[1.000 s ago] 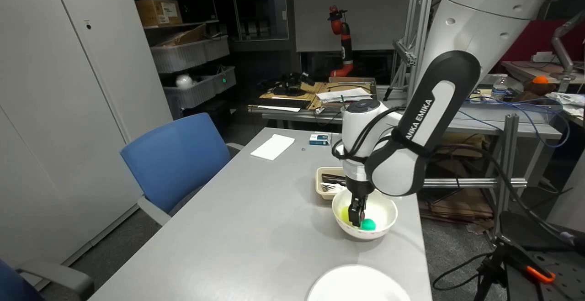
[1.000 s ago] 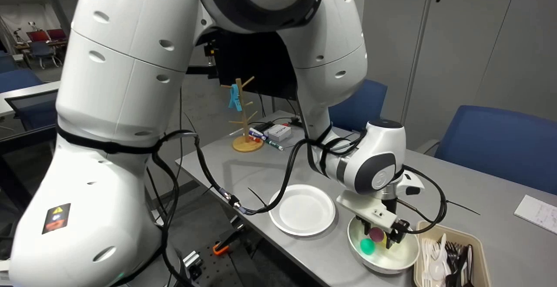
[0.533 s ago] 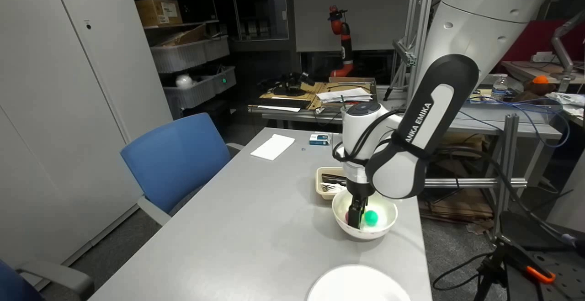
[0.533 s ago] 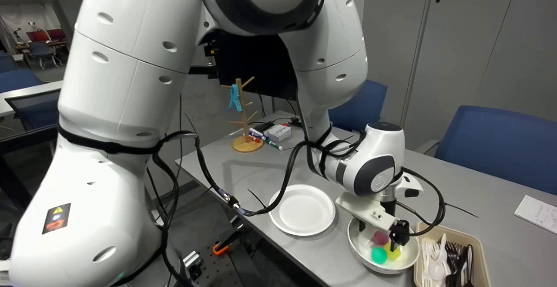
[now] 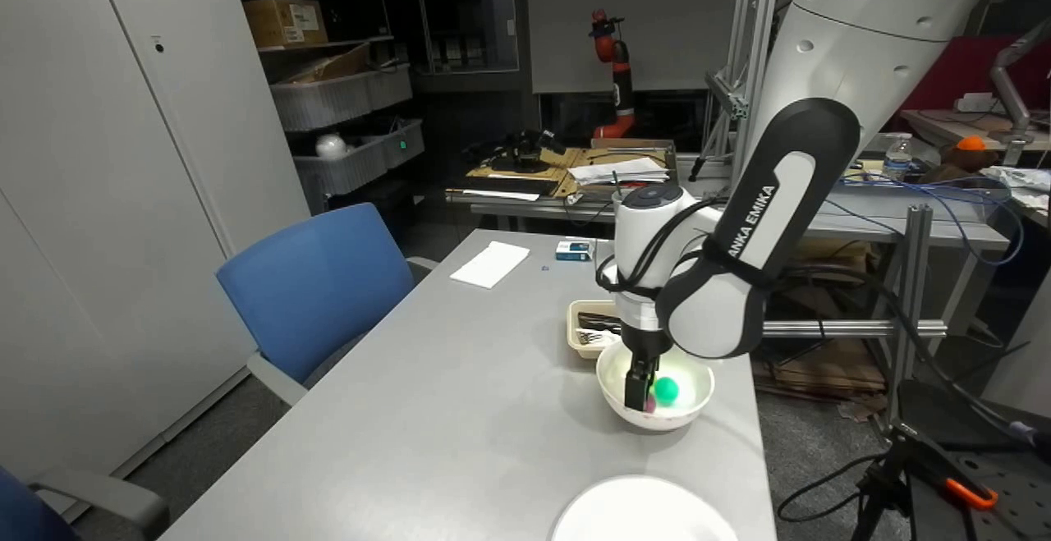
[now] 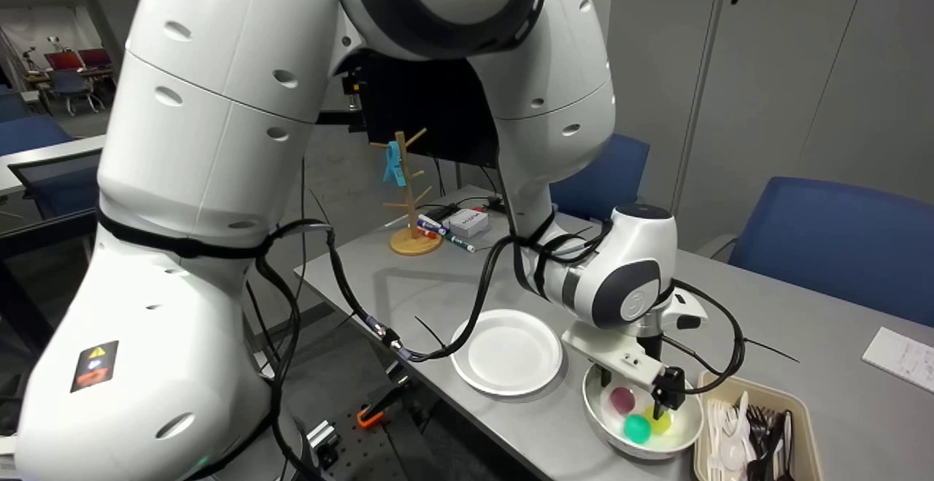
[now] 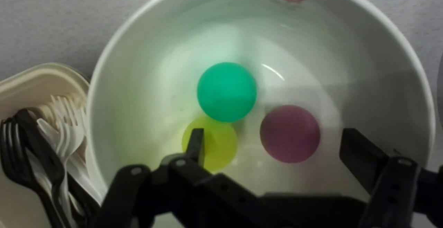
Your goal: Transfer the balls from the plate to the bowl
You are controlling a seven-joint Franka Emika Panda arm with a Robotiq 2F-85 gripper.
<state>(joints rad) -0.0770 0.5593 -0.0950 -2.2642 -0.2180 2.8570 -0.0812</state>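
Between the jaws (spread wide, holding nothing), wrist view, there's the pink ball [image 7: 290, 134] down in the bowl [image 7: 380, 62]; green ball [image 7: 226, 92] just beyond, yellow ball [image 7: 219, 145] partly hidden by one jaw. Guessing they're light and slick, so pinch around the middle. Arm [image 5: 754, 217] above reads "ANKA EMIKA".

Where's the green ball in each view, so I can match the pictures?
In an exterior view: green ball right of centre, lower half.
In an exterior view: green ball right of centre, near the bottom edge.
Wrist view: green ball about mid-picture.
Shared landmark: the white bowl around it.
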